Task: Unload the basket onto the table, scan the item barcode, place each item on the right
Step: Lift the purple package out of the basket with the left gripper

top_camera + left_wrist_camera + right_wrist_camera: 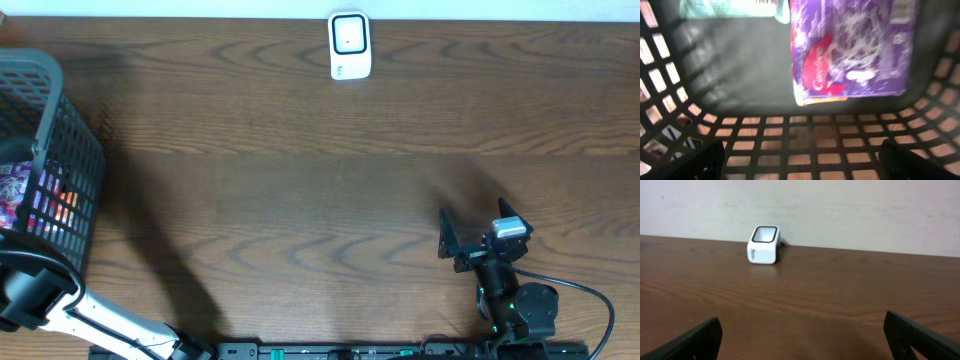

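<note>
Both grippers stand fully open and hold nothing. The left gripper hangs at the grey mesh basket on the left end of the table. Its fingers are near the basket's wall and touch no item. Inside the basket lie a purple packet and, beside it, a pale green packet, both on the bottom. The right gripper is low over the wood, well apart from the white scanner at the far edge.
</note>
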{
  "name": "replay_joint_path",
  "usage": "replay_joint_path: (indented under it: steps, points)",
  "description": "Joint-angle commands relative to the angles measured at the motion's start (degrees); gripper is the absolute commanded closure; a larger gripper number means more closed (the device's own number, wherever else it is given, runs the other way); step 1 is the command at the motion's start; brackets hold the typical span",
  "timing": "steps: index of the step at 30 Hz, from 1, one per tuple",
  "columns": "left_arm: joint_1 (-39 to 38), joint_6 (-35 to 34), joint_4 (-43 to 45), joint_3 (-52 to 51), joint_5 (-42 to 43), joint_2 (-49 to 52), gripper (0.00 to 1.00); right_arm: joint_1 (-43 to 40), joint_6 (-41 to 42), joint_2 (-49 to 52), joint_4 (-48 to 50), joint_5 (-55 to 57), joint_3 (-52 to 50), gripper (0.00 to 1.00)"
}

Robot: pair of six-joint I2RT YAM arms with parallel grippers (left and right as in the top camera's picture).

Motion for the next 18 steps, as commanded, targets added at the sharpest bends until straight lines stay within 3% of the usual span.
replay_joint_path:
  steps: [1,12,18]
  points:
    - [0.17,3.87,1.33,-5.11,3.61,0.68,0.02,-0.31,0.39,-0.28,-0.22,-0.33,-0.09,0.01]
    - [5.77,8.0,3.63,-11.28,10.1,-3.85,0.02,-0.31,0.39,-0.28,-0.22,-0.33,-0.09,0.01]
    - [5.18,10.21,7.96,-16.65,12.35,-8.59,0.02,-0.31,0.37,-0.28,-0.22,-0.33,-0.11,0.01]
